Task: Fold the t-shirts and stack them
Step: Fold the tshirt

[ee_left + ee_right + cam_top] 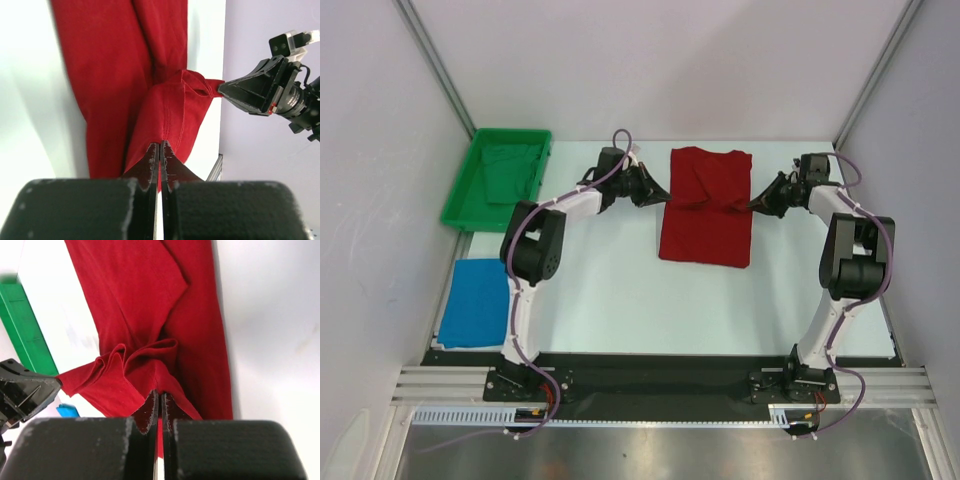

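1. Red cloth is clamped between the closed jaws of the left tool [160, 148], which pinches the left edge of the red t-shirt [705, 225].
2. The right tool [159, 395] has its jaws closed too, gripping a bunched fold at the same shirt's right edge, opposite the left tool.
3. Between the two tools the cloth is gathered into raised creases. The rest of the shirt lies flat as a long strip.
4. The red t-shirt sits toward the far edge of the worktop [620, 290], about midway between its left and right edges.
5. The blue t-shirt [475, 302] lies folded flat at the near left corner, well apart from the red one.
6. A green tray [470, 200] stands at the far left corner, with a dark green cloth inside.
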Robot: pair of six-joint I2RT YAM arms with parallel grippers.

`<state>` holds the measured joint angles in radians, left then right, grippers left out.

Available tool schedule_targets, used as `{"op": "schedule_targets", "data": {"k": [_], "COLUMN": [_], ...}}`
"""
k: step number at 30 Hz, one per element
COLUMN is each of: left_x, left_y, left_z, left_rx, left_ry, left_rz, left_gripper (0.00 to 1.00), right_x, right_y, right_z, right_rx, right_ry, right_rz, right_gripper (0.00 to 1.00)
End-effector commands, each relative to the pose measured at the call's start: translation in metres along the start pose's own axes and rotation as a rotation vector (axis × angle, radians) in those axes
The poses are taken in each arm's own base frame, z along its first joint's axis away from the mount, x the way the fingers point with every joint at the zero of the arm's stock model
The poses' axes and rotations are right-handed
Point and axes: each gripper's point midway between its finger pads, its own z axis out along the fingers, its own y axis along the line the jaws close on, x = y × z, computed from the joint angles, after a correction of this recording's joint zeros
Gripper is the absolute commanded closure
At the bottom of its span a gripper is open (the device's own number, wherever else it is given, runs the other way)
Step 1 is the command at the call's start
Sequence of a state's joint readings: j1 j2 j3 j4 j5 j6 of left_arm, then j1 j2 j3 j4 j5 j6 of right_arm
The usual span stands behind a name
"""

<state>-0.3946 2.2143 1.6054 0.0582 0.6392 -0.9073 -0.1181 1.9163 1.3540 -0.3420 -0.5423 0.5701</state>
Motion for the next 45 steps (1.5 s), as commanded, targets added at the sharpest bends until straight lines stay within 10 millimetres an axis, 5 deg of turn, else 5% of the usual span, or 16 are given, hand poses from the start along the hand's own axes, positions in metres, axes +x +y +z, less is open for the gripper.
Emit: {"op": "schedule_targets", "data": {"k": [1, 8, 13, 16, 18, 20, 21, 22, 23, 24, 25, 26, 28, 30, 34, 45], "left_x": [-0.018, -0.022, -0.036, -0.06, -0.066, -0.078, -0.07, -0.059, -0.051, -0.043, -0.033, -0.015, 0.01, 0.039, 0.081, 0.108], "left_y": [-0.018, -0.002, 0.01, 0.024, 0.031, 0.014, 0.02, -0.009, 0.002, 0.0, -0.013, 0.0, -0.008, 0.007, 0.017, 0.044], "left_z": [0.002, 0.015, 0.019, 0.01, -0.006, -0.035, -0.04, -0.066, -0.064, -0.068, -0.076, -0.076, -0.08, -0.077, -0.064, -0.04], "left_rx": [0.064, 0.053, -0.019, -0.144, -0.189, -0.201, -0.209, -0.158, -0.174, -0.162, -0.124, -0.119, -0.072, -0.056, -0.039, -0.078], "left_ry": [-0.016, -0.01, -0.029, -0.059, -0.06, -0.115, -0.107, -0.104, -0.085, -0.069, -0.058, -0.036, -0.018, 0.021, 0.066, 0.09], "left_rz": [0.01, -0.012, 0.014, 0.088, 0.109, 0.183, 0.187, 0.262, 0.245, 0.249, 0.258, 0.242, 0.237, 0.226, 0.262, 0.263], "left_gripper": [1.0, 0.98, 0.79, 0.67, 0.58, 0.52, 0.46, 0.42, 0.42, 0.42, 0.42, 0.43, 0.44, 0.45, 0.48, 0.49], "right_x": [-0.016, -0.021, -0.037, -0.063, -0.066, -0.074, -0.072, -0.051, -0.051, -0.022, -0.017, -0.008, 0.027, 0.042, 0.086, 0.114], "right_y": [0.01, 0.001, -0.011, -0.025, -0.032, -0.027, -0.027, -0.017, -0.017, -0.033, -0.028, -0.019, -0.031, -0.025, -0.047, -0.06], "right_z": [0.002, 0.014, 0.027, 0.03, 0.018, -0.009, -0.017, -0.05, -0.05, -0.047, -0.053, -0.067, -0.067, -0.078, -0.071, -0.045], "right_rx": [-0.058, -0.063, -0.06, -0.005, 0.054, 0.102, 0.115, 0.103, 0.103, 0.115, 0.085, 0.063, 0.048, 0.019, 0.001, -0.02], "right_ry": [-0.006, 0.015, 0.01, -0.024, -0.02, -0.09, -0.103, -0.149, -0.15, -0.102, -0.122, -0.15, -0.127, -0.157, -0.134, -0.058], "right_rz": [-0.041, -0.039, -0.038, -0.063, -0.082, -0.124, -0.144, -0.167, -0.167, -0.131, -0.14, -0.153, -0.124, -0.152, -0.139, -0.174], "right_gripper": [1.0, 1.0, 0.88, 0.73, 0.69, 0.58, 0.54, 0.45, 0.45, 0.45, 0.45, 0.45, 0.46, 0.52, 0.67, 0.6]}}
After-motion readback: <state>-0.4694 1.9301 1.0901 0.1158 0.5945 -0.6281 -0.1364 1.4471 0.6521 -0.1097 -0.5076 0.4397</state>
